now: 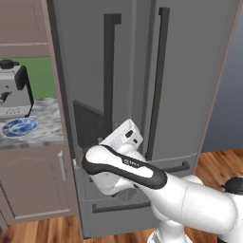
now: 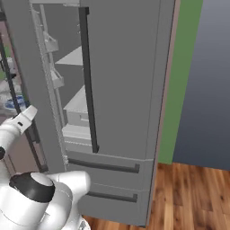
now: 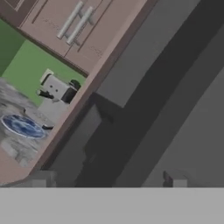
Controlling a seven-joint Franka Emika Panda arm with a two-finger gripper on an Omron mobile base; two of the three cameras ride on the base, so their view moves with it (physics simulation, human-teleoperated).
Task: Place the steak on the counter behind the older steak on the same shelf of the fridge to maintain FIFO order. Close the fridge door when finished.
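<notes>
1. You had one fridge (image 1: 142, 71) with two long dark handles (image 1: 110, 66) and two bottom drawers; its left door stood ajar in the right base view, baring three pale shelves (image 2: 75, 57).
2. Left of the fridge, the counter (image 1: 45, 124) carried one blue plate (image 1: 19, 127) and one coffee machine (image 1: 13, 90).
3. Neither steak was visible to you.
4. The fingers (image 3: 109, 180) sat close to the fridge's left door; you could not tell their opening.
5. No writing was legible.

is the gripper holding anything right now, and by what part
Nothing is held. In the hand view the fingertips stand apart with no object between them, facing the fridge door.
</notes>
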